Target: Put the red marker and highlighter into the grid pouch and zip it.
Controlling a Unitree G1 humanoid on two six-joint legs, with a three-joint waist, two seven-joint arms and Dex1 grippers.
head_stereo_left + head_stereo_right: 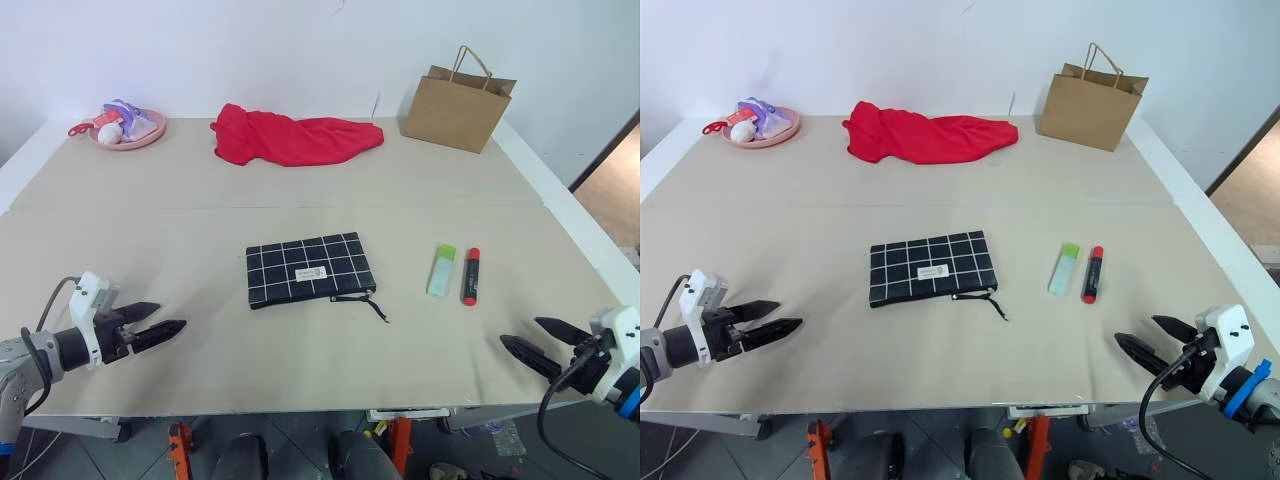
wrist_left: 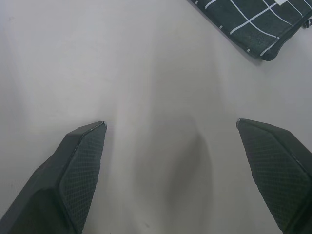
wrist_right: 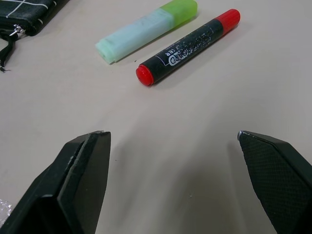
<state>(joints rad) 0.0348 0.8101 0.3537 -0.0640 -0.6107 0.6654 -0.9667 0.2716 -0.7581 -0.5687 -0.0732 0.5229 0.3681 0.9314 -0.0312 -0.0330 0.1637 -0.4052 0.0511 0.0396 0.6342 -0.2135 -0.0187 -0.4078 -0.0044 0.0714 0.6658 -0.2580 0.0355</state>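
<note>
A: Where are the red marker and highlighter placed?

B: Right of the grid pouch, side by side. Both grippers, left gripper and right gripper, are spread empty.

A: Risk?

B: The highlighter could be knocked while the marker is pinched.

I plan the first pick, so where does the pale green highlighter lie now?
The flat pale green highlighter lies on the table's right half, between the black grid fabric pouch and the red-capped dark marker, close beside the marker.

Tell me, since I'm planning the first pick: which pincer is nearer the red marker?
The right pincer is nearer, just past the red marker toward the table's near right edge. The left pincer is far across, beyond the grid pouch.
</note>
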